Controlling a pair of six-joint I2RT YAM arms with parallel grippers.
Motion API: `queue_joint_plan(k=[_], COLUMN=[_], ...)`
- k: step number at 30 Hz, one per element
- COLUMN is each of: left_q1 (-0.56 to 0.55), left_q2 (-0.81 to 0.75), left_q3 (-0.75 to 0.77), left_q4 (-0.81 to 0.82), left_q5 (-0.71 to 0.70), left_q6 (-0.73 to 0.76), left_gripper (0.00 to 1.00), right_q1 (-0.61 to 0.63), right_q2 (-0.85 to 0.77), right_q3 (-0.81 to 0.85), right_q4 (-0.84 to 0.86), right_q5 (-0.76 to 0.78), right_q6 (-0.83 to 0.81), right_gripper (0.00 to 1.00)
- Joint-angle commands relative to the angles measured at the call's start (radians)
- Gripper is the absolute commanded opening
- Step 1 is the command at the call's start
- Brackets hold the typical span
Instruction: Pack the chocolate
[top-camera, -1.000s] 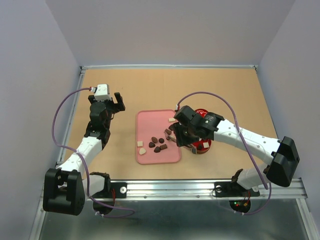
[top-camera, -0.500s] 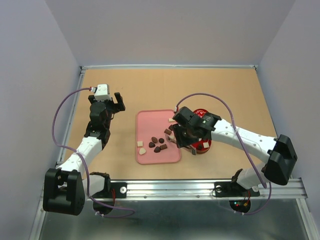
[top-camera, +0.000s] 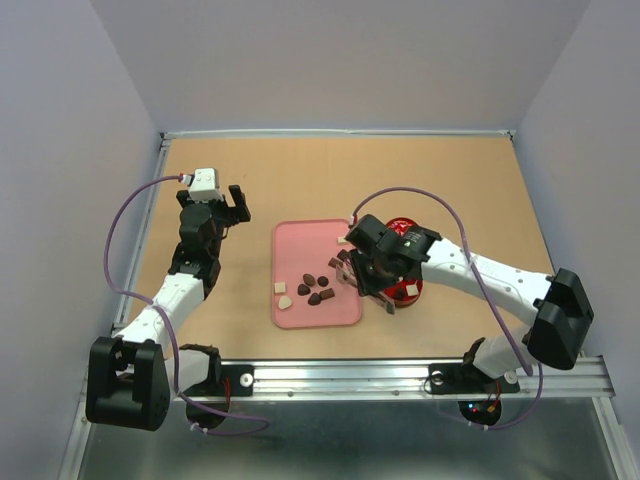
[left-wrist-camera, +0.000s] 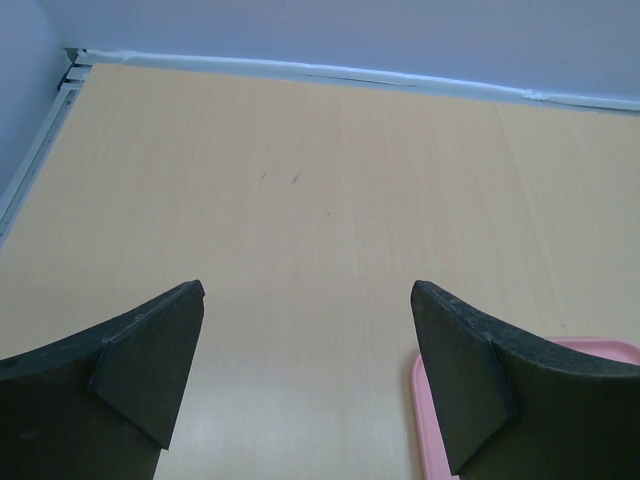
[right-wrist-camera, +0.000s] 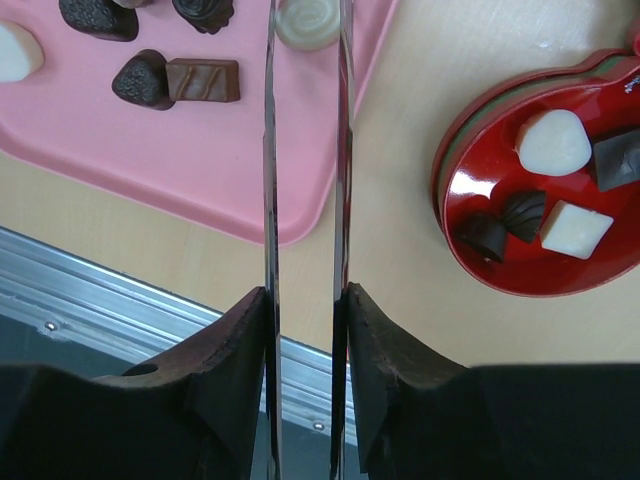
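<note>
Several chocolates (top-camera: 312, 288), dark and cream, lie on the pink tray (top-camera: 300, 245). More chocolates (right-wrist-camera: 553, 142) sit in the open red tin (right-wrist-camera: 500, 170), which stands right of the tray (right-wrist-camera: 200, 170). My right gripper (top-camera: 345, 246) carries two thin metal blades. They reach over the tray's right side and press both sides of a round cream chocolate (right-wrist-camera: 307, 22) that rests on the tray. A dark heart (right-wrist-camera: 140, 80) and a brown bar (right-wrist-camera: 203, 80) lie just left of the blades. My left gripper (top-camera: 232, 205) hovers wide open left of the tray, holding nothing.
The red tin (top-camera: 406, 290) is partly under my right arm. A red round piece (top-camera: 402, 224) shows behind the arm. The table's metal rail (right-wrist-camera: 120, 310) runs close along the tray's near edge. A corner of the tray (left-wrist-camera: 425, 400) shows beside my left gripper (left-wrist-camera: 305, 300).
My right gripper has shifted slightly left from the tin toward the tray, and its blades have narrowed around the round cream chocolate. The left arm has not moved.
</note>
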Motion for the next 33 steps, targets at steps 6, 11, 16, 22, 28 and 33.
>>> queue_joint_plan(k=[6, 11, 16, 22, 28, 33], left_q1=[0.006, 0.006, 0.006, 0.006, 0.006, 0.006], left_q2=[-0.01, -0.012, -0.013, -0.018, -0.018, -0.021], left_q3=[0.017, 0.016, 0.014, 0.016, 0.014, 0.014], left_q4=[0.035, 0.035, 0.033, 0.035, 0.033, 0.033], left_q5=[0.0, 0.003, 0.005, 0.007, 0.008, 0.008], left_q6=[-0.001, -0.001, -0.001, -0.001, -0.004, -0.004], left_gripper=[0.96, 0.96, 0.96, 0.96, 0.96, 0.96], right_q1=[0.007, 0.009, 0.009, 0.009, 0.008, 0.009], right_q2=[-0.106, -0.142, -0.185, -0.231, -0.267, -0.284], right_q3=[0.082, 0.093, 0.093, 0.076, 0.064, 0.039], right_q4=[-0.034, -0.083, -0.187, -0.287, -0.342, -0.356], right_q5=[0.058, 0.109, 0.199, 0.264, 0.278, 0.252], right_q6=[0.017, 0.044, 0.081, 0.143, 0.189, 0.205], right_gripper=[0.32, 0.32, 0.32, 0.32, 0.32, 0.32])
